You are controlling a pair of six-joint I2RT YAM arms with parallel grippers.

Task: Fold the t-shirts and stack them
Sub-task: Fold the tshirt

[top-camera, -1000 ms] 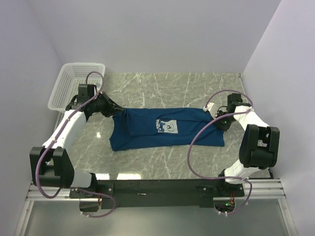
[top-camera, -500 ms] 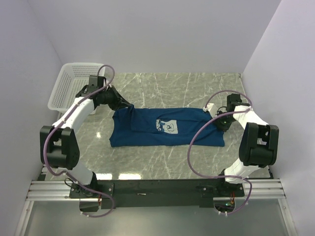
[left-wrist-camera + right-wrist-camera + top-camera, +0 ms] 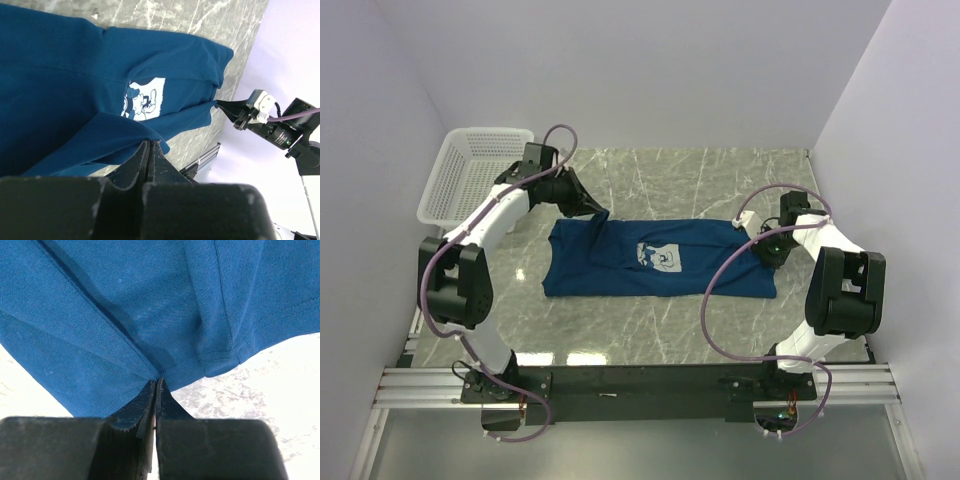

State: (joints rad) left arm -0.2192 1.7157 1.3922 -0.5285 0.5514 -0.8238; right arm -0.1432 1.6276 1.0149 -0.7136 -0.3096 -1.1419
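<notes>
T-shirt (image 3: 620, 272): navy, spread flat at centre of table (image 3: 720, 180).
Print (image 3: 142, 99): pale square, cartoon figure; any lettering unreadable.
Left gripper (image 3: 600, 212): clamped on shirt's 11 o'clock corner.
Right gripper (image 3: 761, 250): clamped on shirt's 3 o'clock edge.

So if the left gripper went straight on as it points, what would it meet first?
The t-shirt: the left gripper is shut on its fold, and the line runs over the cloth toward the print. Depth beyond is unclear.
</notes>
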